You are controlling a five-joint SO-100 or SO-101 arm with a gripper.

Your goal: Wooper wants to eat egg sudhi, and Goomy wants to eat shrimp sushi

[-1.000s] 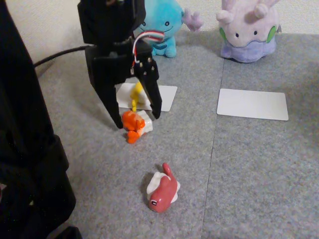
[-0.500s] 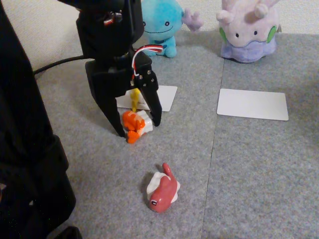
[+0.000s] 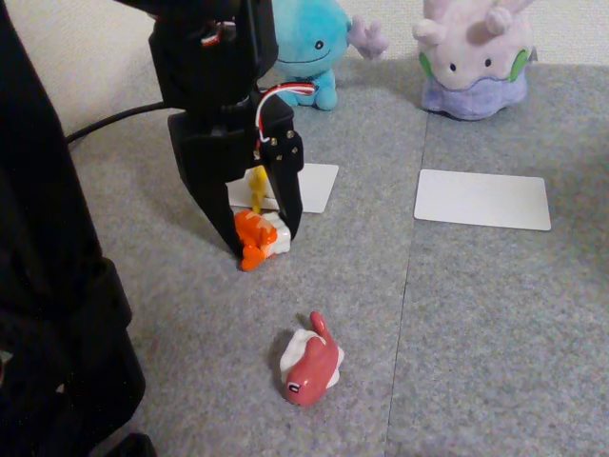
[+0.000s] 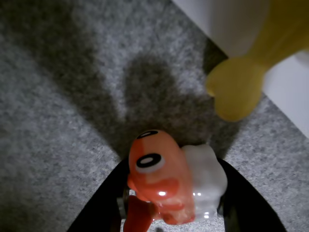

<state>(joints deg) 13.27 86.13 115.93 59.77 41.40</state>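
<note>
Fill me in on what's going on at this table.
The black robot arm's gripper has its jaws down on either side of the small toy shrimp sushi with an orange topping on white rice, which sits on the grey felt mat. Just behind it, the yellow-topped toy egg sushi sits on a white card in front of the light blue round Wooper plush. The pale lilac Goomy plush has an empty white card before it. A red fish-like toy sushi lies nearer the camera.

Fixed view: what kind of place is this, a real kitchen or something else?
Probably a home play setup, not a kitchen: grey carpet mat, plush Wooper and Goomy, toy shrimp sushi between the claw tips.
</note>
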